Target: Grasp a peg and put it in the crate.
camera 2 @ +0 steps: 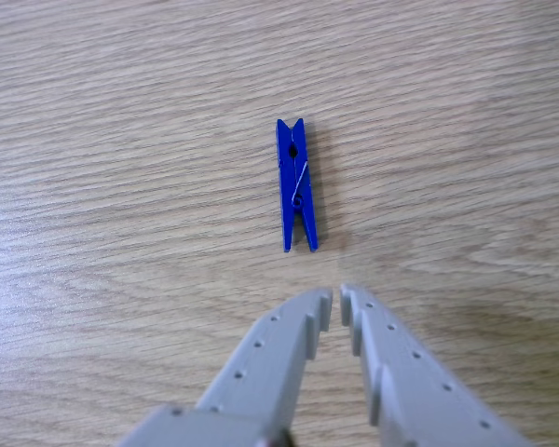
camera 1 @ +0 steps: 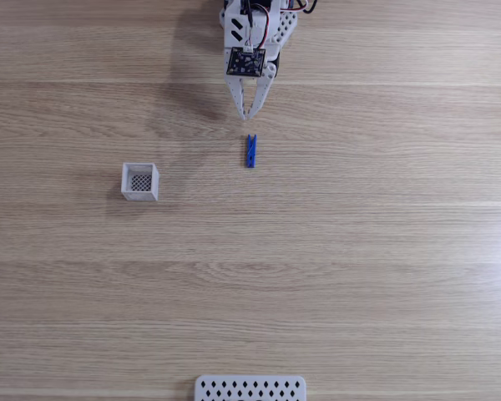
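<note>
The blue peg lies flat on the wooden table, lengthwise toward my gripper; the other view shows the peg just ahead of the fingertips. My gripper hangs at the top centre of the fixed view, pointing down at the peg with a short gap of bare wood between them. Its white fingers nearly touch at the tips, and the gripper holds nothing. The crate, a small white box with a dark mesh bottom, stands on the table to the left of the peg.
A wide flat white perforated panel lies at the bottom edge of the fixed view. Bare wooden tabletop stretches between the peg, the crate and the panel.
</note>
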Robot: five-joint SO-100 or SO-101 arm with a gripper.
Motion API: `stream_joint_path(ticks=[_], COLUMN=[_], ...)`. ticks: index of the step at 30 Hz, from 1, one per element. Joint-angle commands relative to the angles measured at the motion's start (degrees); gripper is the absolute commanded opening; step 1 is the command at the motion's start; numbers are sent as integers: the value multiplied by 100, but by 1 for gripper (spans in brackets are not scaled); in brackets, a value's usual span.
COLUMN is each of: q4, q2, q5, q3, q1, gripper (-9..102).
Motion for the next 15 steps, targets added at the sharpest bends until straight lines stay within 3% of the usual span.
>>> stream_joint_path(ticks=[1, 15], q4=[-26, -26], q2=[167, 53], q5=[35, 35], q3=[105, 105], q1=[-70, -70], gripper=[-1, -1])
